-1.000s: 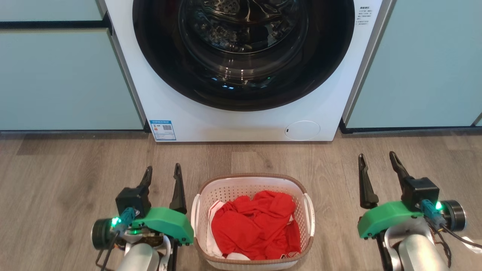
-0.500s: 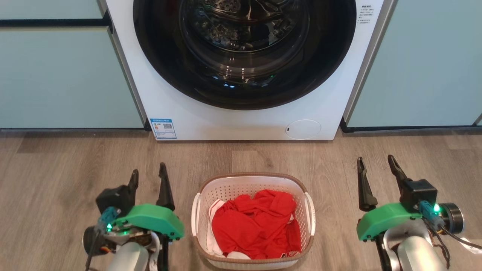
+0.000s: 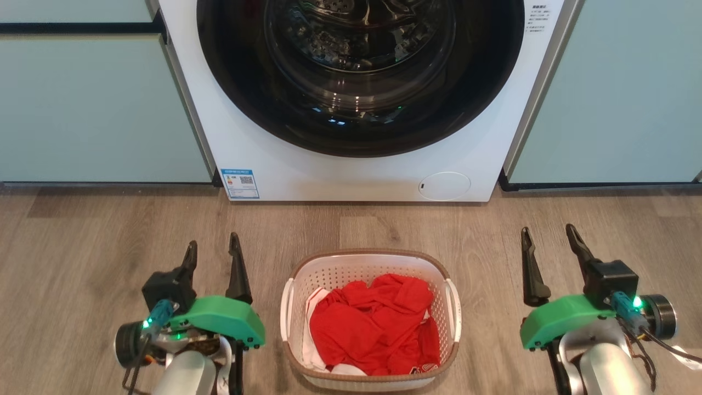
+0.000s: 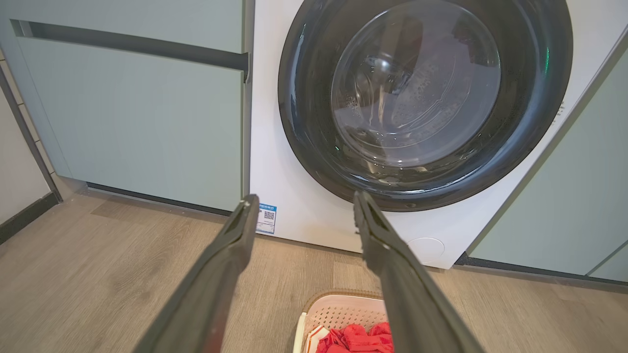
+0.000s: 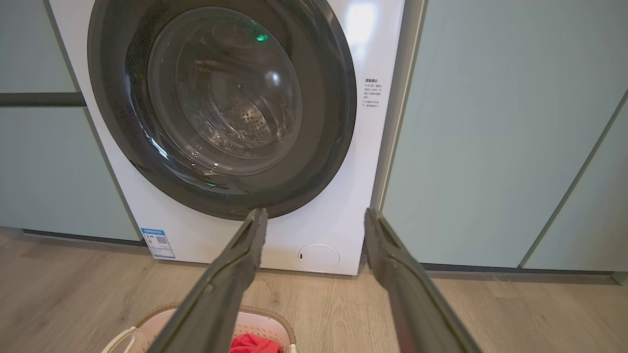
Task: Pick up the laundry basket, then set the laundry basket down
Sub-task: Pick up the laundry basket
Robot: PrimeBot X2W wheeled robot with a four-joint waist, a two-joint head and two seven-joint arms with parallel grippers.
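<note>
laundry basket [image 3: 351, 272] on floor [image 3: 82, 247], jaws spread either side, apart

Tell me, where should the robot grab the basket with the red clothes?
Probably by its white side handles: left claw on the left handle, right claw on the right handle, each coming in from its own side. The laundry basket sits upright between the open claws, handles facing outward.
</note>
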